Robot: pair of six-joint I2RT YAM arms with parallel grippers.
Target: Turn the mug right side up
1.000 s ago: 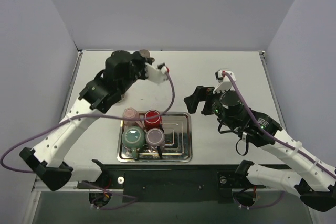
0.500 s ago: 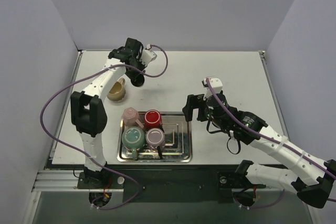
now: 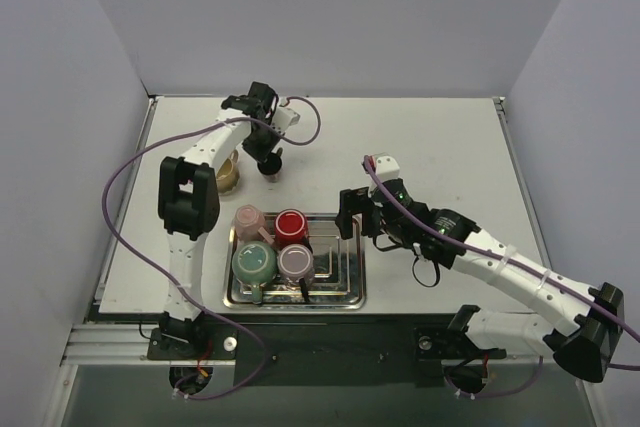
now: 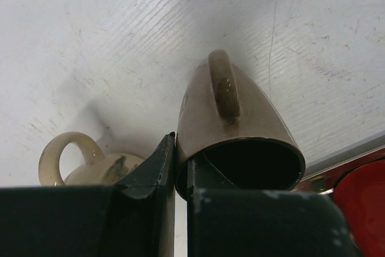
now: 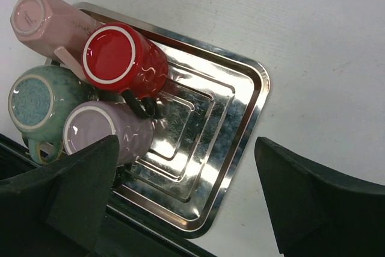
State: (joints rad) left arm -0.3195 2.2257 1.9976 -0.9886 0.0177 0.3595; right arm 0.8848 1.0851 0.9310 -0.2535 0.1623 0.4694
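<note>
Brown and glossy, the mug point(image 4: 240, 118) is held in your left hand point(image 4: 180, 164) over the tabletop, left of centre. Its handle is turned up toward the wrist camera and its open mouth faces the hand. The fingers are clamped on the rim, one outside the wall and one inside the mouth. You cannot tell whether the base touches the tabletop. Your left arm is stretched far out, with the hand bent back down toward the near side. A cream mug point(image 4: 72, 161) is just left of the mug. Your right arm reaches low and leftward, and your right hand point(image 5: 186, 179) hangs wide open and empty over the right part of the steel tray point(image 5: 240, 106). A pink mug point(image 5: 48, 22), red mug point(image 5: 120, 58), green mug point(image 5: 42, 100) and lilac mug point(image 5: 102, 133) crowd the tray's left side, bases toward the camera.
</note>
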